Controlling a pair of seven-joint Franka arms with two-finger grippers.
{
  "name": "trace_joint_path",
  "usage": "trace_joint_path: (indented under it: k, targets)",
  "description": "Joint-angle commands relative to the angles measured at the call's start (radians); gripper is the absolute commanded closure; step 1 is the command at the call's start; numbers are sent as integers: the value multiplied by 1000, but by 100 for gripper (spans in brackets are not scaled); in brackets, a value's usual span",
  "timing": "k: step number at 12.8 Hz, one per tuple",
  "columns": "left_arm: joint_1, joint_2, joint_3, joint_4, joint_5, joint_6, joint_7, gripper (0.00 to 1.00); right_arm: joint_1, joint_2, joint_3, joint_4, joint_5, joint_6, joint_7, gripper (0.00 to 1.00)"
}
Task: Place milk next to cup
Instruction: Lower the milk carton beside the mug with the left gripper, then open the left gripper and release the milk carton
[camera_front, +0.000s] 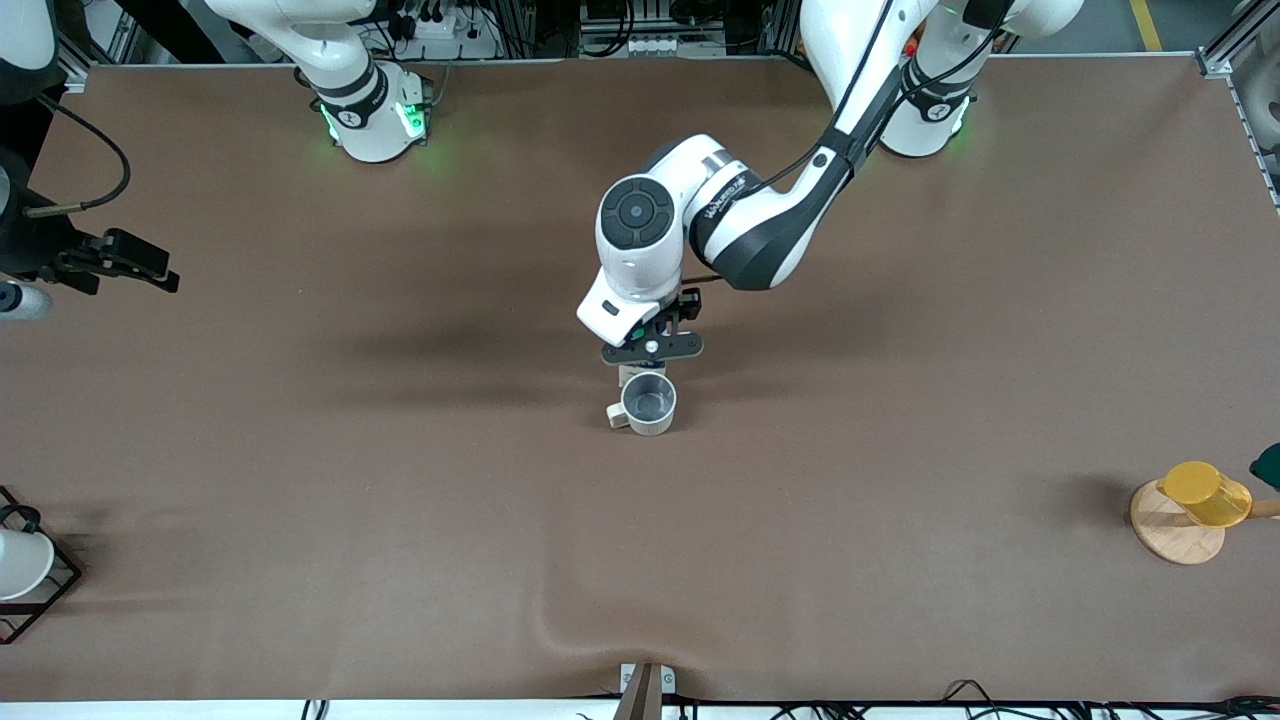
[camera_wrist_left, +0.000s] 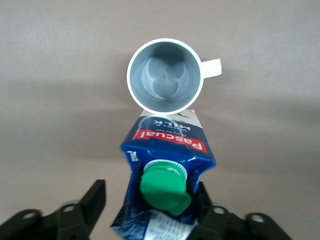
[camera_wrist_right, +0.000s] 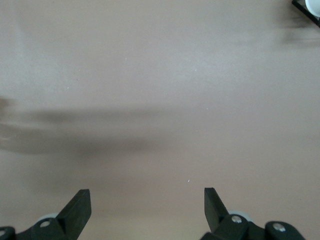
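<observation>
Here, in the front view, the left gripper (camera_front: 650, 350) is seen low over the table's (camera_front: 300, 450) middle, just above the white ceramic mug with a grey inside (camera_front: 648, 402); the carton is hidden under the wrist. The right gripper (camera_front: 140, 265) is kept waiting at the right arm's end of the table.

In the left wrist view, the dark blue milk carton with a green round cap (camera_wrist_left: 165, 187) stands between spread fingers (camera_wrist_left: 90, 202), one finger clearly apart from it. The carton stands upright right beside the mug.

In the right wrist view, spread fingers are shown over bare table.
</observation>
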Motion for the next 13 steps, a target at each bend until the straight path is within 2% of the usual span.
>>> trace_joint_path:
  k: [1,4,7,10,13]
  targets:
    - [-5,-99,8,-9,0,-23,-30,0,-10,-16,2,1,-6,1,-16,0]
    - [62,-213,12,-9,6,-109,-27,0,-7,-19,4,21,2,-5,-14,0]
    - [275,-284,35,-10,15,-112,-4,0,-4,-25,11,44,7,-10,-14,0]
    - [472,-350,31,-32,43,-142,184,0,4,-26,16,53,5,-8,-14,0]
    - [591,-431,23,-42,41,-328,415,0,-1,-26,13,61,5,-10,-14,0]
